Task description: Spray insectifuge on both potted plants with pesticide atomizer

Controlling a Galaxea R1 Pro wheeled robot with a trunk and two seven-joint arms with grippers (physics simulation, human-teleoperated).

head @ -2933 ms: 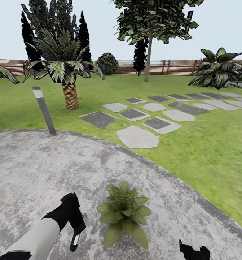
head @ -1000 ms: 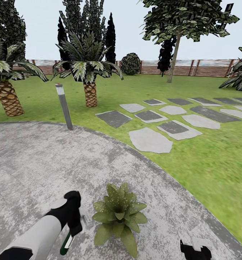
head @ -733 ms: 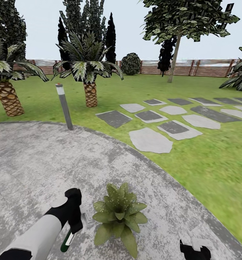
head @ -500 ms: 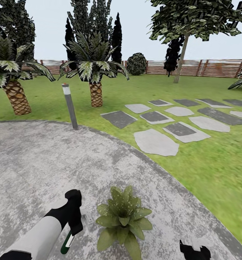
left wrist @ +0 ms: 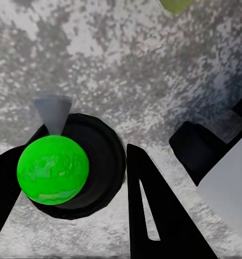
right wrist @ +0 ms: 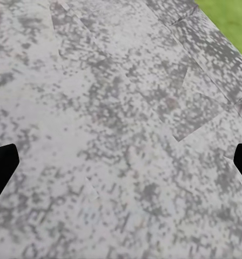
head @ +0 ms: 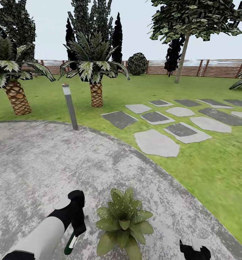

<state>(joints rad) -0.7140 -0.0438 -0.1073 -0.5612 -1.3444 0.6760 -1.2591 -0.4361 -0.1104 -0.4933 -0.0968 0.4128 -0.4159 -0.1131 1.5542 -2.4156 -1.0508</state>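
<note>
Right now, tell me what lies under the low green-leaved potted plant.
Mottled grey stone patio shows around the potted plant. Its leaves hide the pot and the ground directly beneath.

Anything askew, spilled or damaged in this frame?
Nothing stands out. The left end effector holds the pesticide atomizer, tilted, beside the potted plant, which sits upright on the grey stone patio. The lamp post stands straight.
</note>
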